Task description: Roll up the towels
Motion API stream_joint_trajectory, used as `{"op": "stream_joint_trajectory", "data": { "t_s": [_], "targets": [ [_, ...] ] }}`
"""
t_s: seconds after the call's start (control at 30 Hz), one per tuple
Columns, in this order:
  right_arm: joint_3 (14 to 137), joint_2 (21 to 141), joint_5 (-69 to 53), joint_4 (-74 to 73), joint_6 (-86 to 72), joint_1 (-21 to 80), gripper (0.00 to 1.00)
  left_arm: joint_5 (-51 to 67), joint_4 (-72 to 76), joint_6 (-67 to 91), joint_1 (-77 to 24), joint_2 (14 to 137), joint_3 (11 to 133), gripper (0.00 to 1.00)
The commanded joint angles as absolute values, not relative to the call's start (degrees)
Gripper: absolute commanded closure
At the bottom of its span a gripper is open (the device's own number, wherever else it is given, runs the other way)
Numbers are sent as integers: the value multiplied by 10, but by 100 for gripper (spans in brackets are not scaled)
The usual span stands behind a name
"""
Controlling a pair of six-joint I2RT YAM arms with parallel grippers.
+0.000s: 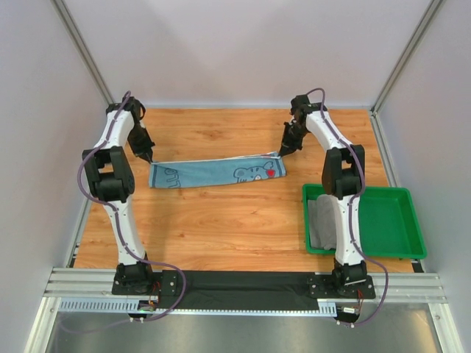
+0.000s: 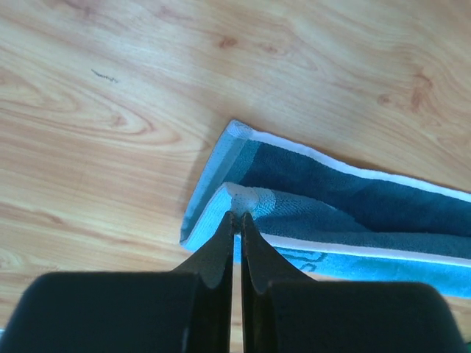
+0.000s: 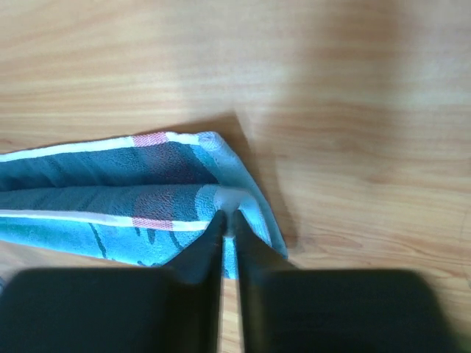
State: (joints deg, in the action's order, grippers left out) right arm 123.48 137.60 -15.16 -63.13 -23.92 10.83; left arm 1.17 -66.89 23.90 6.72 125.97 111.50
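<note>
L gripper [image 2: 237,216] & R gripper [image 3: 228,218], jaws clamped on opposite ends of the light-blue soft cloth towel [image 1: 213,173] on the wooden table [image 1: 221,228], prob. mid lengthwise fold; next needs a synced pull.

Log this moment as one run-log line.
left gripper: shut on blue towel left end | right gripper: shut on its right end | grey towel: in green tray

A: Where is there open room on the table [image 1: 221,220]?
B: Bare wood spans the middle, from the blue towel [image 1: 213,173] to the near edge, and a far strip beyond it.
A: What stands in the way?
B: A green tray [image 1: 390,220] holding a grey towel [image 1: 321,220] fills the near right; walls [image 1: 243,51] close left, far and right.
</note>
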Motion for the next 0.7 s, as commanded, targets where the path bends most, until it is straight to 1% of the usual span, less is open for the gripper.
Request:
{"op": "stream_joint_trajectory", "data": {
  "t_s": [0.0, 0.03, 0.07, 0.1, 0.13, 0.2, 0.27, 0.37, 0.4, 0.43, 0.47, 0.5, 0.53, 0.6, 0.67],
  "targets": [
    [1307, 1400, -177, -641, -243, 88, 80, 13, -677, 241, 69, 1265, 1170, 94],
    [1314, 1403, -181, -642, -243, 83, 71, 14, -678, 241, 69, 1266, 1179, 82],
    [1318, 1403, -182, -648, -241, 81, 63, 13, -681, 241, 69, 1269, 1186, 74],
    [1319, 1396, -177, -649, -239, 78, 57, 13, -684, 241, 69, 1270, 1205, 67],
    [1316, 1390, -173, -651, -236, 76, 51, 11, -688, 240, 69, 1269, 1212, 58],
    [1298, 1358, -163, -646, -233, 71, 48, 1, -696, 241, 69, 1261, 1225, 47],
    [1261, 1330, -148, -639, -227, 67, 46, 1, -700, 236, 69, 1248, 1225, 41],
    [1190, 1262, -135, -622, -221, 66, 46, -21, -718, 237, 69, 1216, 1213, 41],
    [1166, 1245, -137, -612, -221, 66, 46, -19, -713, 237, 69, 1200, 1182, 41],
    [1104, 1203, -144, -599, -223, 66, 45, -18, -705, 236, 69, 1161, 1160, 42],
    [1075, 1184, -155, -570, -224, 66, 45, -15, -696, 236, 69, 1138, 1132, 42],
    [1044, 1166, -176, -556, -228, 67, 45, -5, -674, 230, 69, 1113, 1075, 43],
    [1000, 1144, -188, -547, -230, 66, 45, -4, -664, 229, 69, 1089, 1046, 44],
    [959, 1127, -232, -515, -236, 67, 45, 14, -639, 221, 69, 1024, 962, 46],
    [926, 1121, -250, -499, -239, 68, 45, 19, -625, 212, 68, 968, 910, 49]
  ]
}}
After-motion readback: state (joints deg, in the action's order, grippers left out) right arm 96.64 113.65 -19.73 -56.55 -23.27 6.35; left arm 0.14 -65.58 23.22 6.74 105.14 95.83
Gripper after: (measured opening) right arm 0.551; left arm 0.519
